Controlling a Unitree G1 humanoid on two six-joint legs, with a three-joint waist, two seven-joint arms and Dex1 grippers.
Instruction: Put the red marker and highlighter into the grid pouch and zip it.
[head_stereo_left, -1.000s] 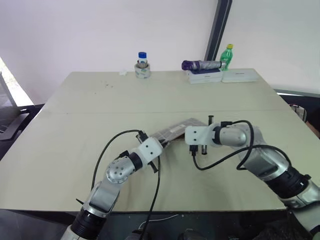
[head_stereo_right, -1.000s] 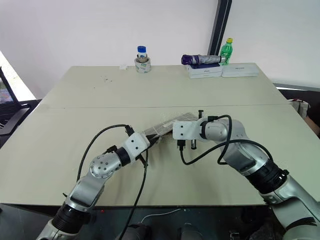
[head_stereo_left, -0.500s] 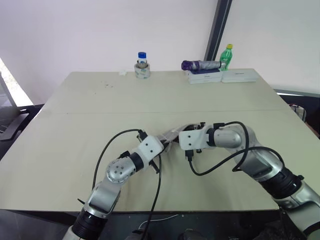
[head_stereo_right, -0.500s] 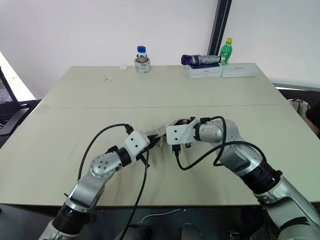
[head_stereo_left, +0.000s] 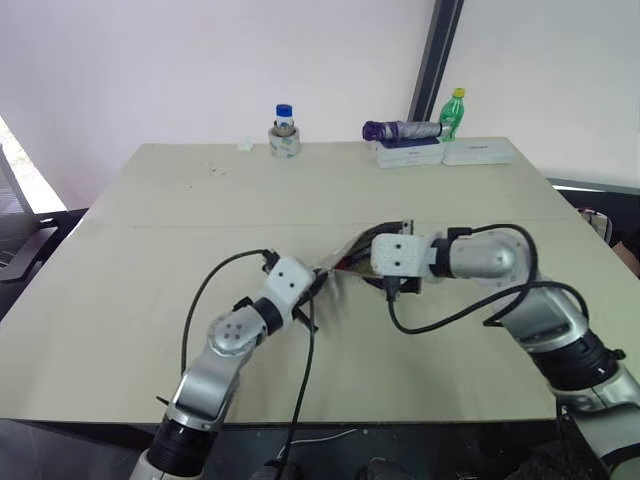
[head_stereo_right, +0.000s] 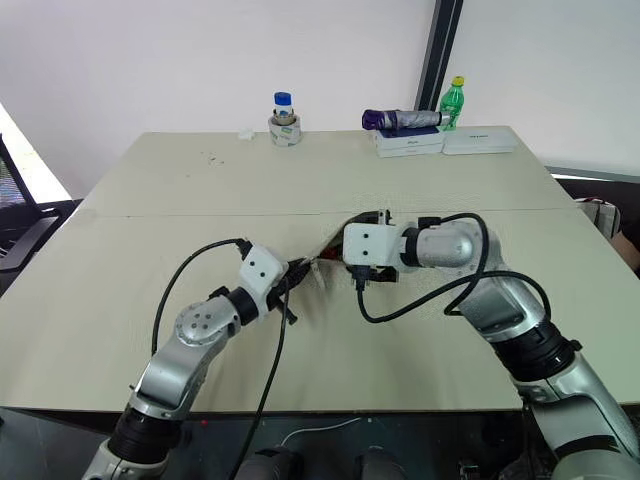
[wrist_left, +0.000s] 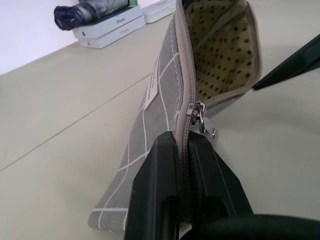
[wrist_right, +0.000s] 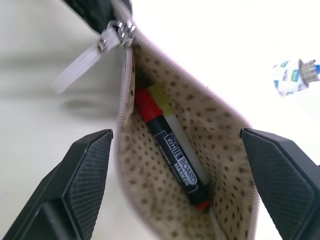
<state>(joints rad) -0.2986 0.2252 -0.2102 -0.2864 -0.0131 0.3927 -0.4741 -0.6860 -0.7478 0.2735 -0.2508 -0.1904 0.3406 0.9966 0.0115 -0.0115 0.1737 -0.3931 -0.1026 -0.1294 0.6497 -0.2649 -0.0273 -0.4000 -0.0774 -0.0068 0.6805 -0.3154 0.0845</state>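
Pouch (wrist_left: 162, 100) mouth gapes under our right pincer (wrist_right: 175, 165), whose two fingers stand spread wide on either side of the opening, grasping nothing. Inside, against the dotted lining, we see the red marker (wrist_right: 167, 145) lying with the highlighter (wrist_right: 167, 107) just beside it. Our left pincer (wrist_left: 182, 165) is clenched on the pouch's zipper edge at the near end, just behind the zipper pull (wrist_left: 200, 117). The pouch is held above the tabletop (head_stereo_left: 150, 250).

Silver jointed arms, white wrist housings, black cables, black pincer fingers (wrist_right: 82, 180)
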